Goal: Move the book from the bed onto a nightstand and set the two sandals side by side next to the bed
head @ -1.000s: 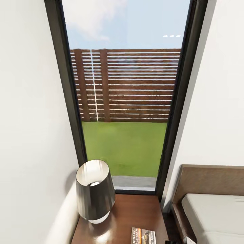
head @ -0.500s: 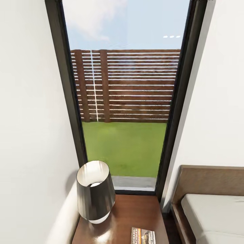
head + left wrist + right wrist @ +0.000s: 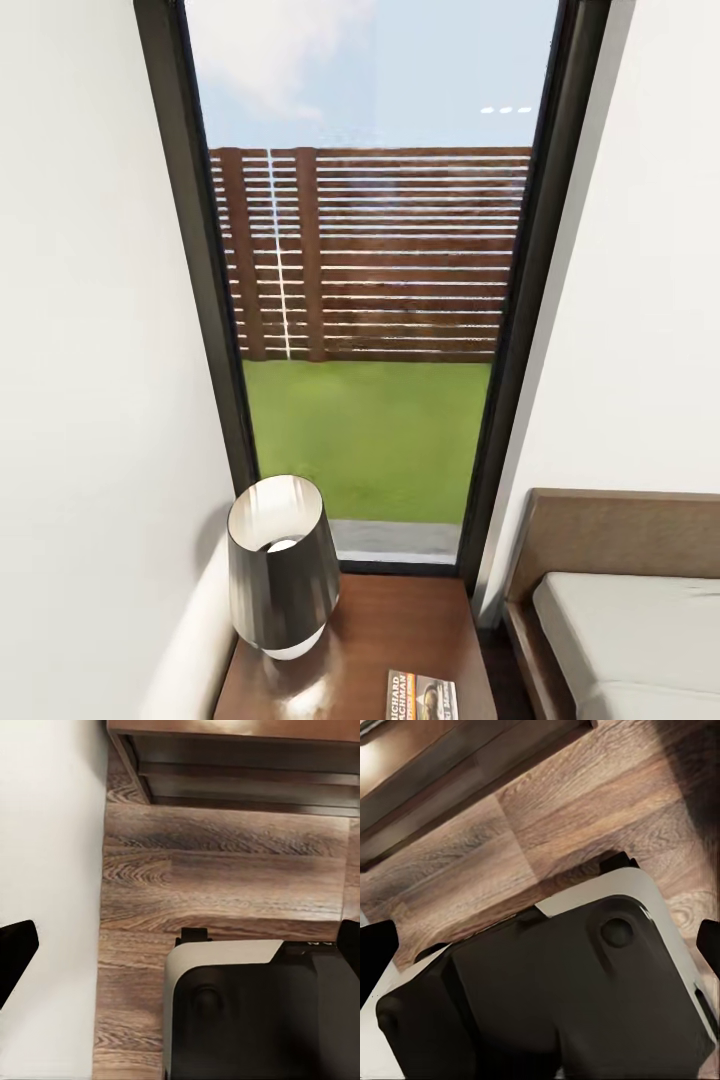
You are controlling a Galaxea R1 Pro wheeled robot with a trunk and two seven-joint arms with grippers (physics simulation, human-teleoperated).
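Note:
The book [image 3: 422, 695] lies flat on the dark brown nightstand [image 3: 400, 630], at the lower edge of the head view, its cover lettering partly cut off. The bed [image 3: 640, 630] with its grey mattress and brown headboard stands right of the nightstand. The sandals are out of view. My left gripper [image 3: 180, 952] is open and holds nothing, hanging above the wood floor by the nightstand's drawer fronts [image 3: 240, 765]. My right gripper [image 3: 542, 949] is open too, with nothing between its fingers, over the floor and my own base.
A dark lamp [image 3: 282, 565] stands on the nightstand's left half, behind the book. A tall black-framed window [image 3: 370, 300] rises behind it. A white wall [image 3: 45, 870] runs close on the left. My base [image 3: 255, 1020] stands on the plank floor [image 3: 225, 870].
The head view has shifted very slightly. A small dark and white bit at the lower edge between nightstand and bed has left the picture. The book has not moved.

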